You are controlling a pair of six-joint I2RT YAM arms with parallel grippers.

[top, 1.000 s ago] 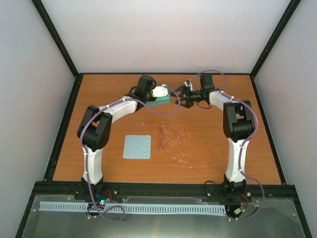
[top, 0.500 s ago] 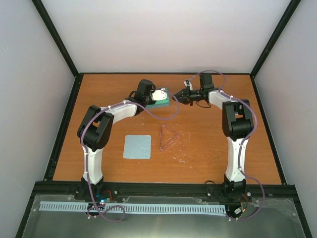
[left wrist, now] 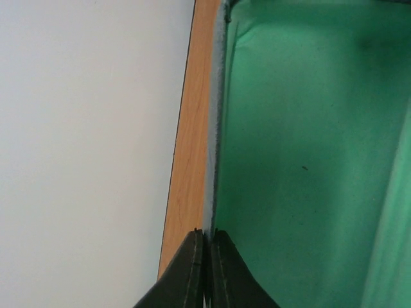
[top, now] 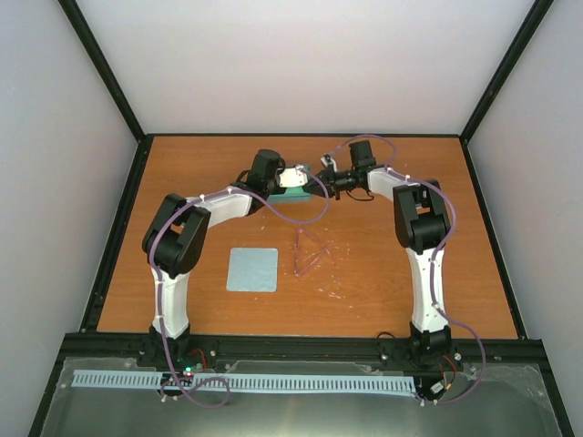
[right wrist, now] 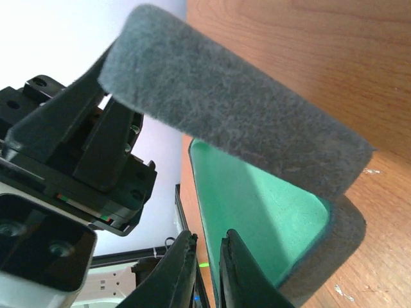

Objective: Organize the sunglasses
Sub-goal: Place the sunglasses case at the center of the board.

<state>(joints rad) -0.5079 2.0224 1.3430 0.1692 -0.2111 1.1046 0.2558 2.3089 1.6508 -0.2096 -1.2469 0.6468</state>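
So the sunglasses (top: 310, 250) are lying flat around the middle of the table (top: 410, 273), just right of the cloth (top: 252, 269) and well clear of both arms. Nobody is touching them.

Both arms are busy with the case (right wrist: 237, 109) up by the middle of the far edge. The left gripper (left wrist: 205, 269) is pinched tight on one thin wall of it, with the green lining right next to the fingers. The right gripper (right wrist: 207, 269) is closed narrow on the opposite rim, under the grey felt flap. It looks to me like they're holding the case open.

My guess on the glasses: super light, with a really skinny pinkish frame, so bendy and easy to snap or twist. They'll probably skate across the wood if nudged from one side. The lenses will be slick and smudge easily, so I'd keep off those.

The best bet is a gentle pinch on the frame at the bridge, or at a corner where an arm meets the front. Come straight down, since they sit so low on the table. From the top view I can't tell how the arms are folded; it's just a faint triangle.
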